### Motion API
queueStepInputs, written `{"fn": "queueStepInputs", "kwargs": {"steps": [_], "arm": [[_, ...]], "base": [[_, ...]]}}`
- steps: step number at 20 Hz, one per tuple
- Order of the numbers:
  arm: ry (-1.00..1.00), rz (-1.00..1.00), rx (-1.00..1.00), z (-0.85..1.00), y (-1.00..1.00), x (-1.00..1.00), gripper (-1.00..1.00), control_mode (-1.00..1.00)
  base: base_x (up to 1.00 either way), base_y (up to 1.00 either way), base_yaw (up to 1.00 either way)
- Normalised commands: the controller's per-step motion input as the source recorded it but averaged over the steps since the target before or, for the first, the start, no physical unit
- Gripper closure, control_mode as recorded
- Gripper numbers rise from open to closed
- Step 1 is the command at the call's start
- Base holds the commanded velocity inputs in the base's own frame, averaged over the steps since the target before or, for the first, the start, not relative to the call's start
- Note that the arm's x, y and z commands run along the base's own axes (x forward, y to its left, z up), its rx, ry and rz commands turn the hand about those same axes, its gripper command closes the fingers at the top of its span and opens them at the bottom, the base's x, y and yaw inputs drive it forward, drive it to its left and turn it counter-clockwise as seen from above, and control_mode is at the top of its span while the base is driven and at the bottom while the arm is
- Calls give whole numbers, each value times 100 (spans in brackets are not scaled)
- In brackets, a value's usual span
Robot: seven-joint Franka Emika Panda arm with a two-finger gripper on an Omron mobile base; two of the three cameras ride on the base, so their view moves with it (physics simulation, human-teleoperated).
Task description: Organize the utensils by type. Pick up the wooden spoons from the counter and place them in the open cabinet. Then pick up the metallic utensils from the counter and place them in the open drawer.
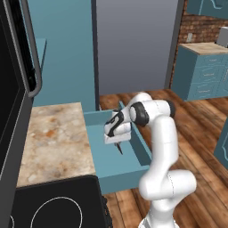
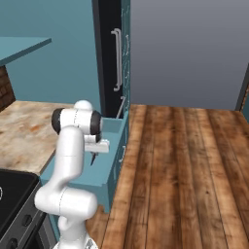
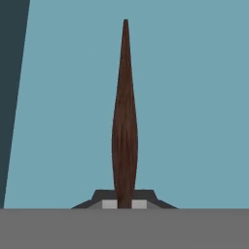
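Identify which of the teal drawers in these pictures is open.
The drawer beside the marbled counter, below the jaws holding a dark-handled utensil: it is pulled out, showing its plain teal inside. The far drawers by the brick wall are flush shut.

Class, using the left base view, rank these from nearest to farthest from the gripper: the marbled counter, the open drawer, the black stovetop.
1. Open drawer: directly beneath the gripper.
2. Counter: to the picture's left of the drawer.
3. Stovetop: bottom left corner.

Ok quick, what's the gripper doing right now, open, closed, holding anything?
Gripper: closed on a slim utensil with a dark brown handle, held over the open teal drawer.
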Motion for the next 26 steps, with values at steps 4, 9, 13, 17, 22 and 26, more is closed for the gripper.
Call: {"fn": "queueStepInputs", "kwargs": {"steps": [4,9,13,17,22,26], "arm": [[0,0,0,-38,4,16,100,-100],[0,0,0,-10,16,15,100,-100],[0,-1,0,-29,8,9,100,-100],[0,0,0,-70,0,23,100,-100],[0,0,0,-39,0,36,100,-100],[0,0,0,-16,0,33,100,-100]], "base": [[0,0,0],[0,0,0],[0,0,0],[0,0,0],[0,0,0],[0,0,0]]}}
